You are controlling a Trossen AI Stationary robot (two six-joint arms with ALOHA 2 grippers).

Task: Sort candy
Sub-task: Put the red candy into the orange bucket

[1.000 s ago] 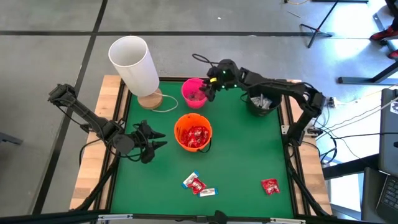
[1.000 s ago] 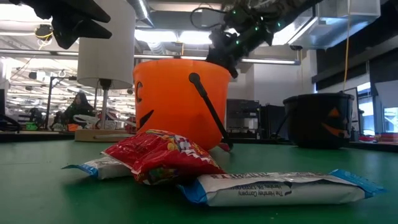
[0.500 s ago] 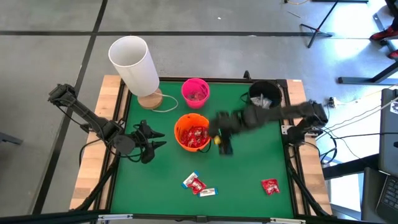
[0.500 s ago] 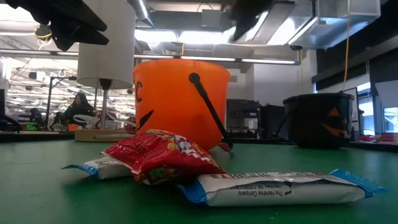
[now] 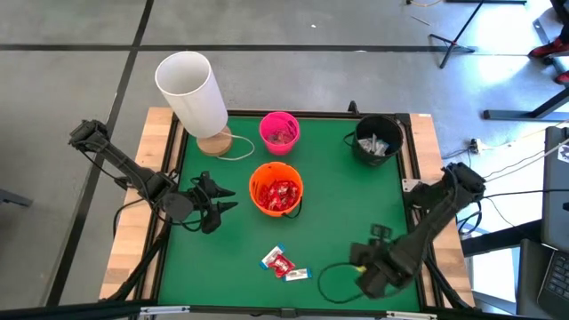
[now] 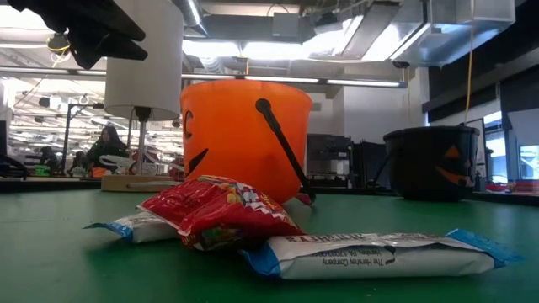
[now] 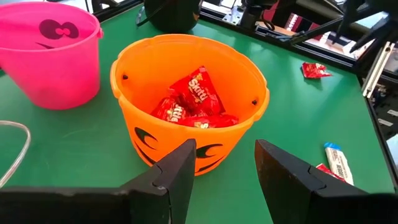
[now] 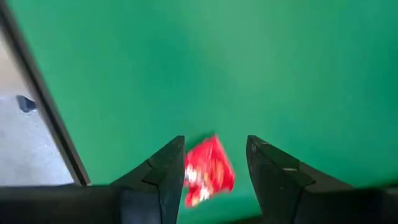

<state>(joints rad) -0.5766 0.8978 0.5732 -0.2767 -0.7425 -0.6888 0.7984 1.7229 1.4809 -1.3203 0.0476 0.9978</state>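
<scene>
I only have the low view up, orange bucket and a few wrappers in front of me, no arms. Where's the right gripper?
Observer: The right gripper is low over the green table near its front right corner, jaws part open, still moving toward a red candy packet lying on the mat below.
Operator: And the left one?
Observer: The left gripper hangs open beside the orange bucket, holding nothing.
Operator: What's inside the orange bucket?
Observer: Red candy packets.
Operator: Any other buckets?
Observer: A pink bucket sits behind the orange one, near the table's far edge.
</scene>
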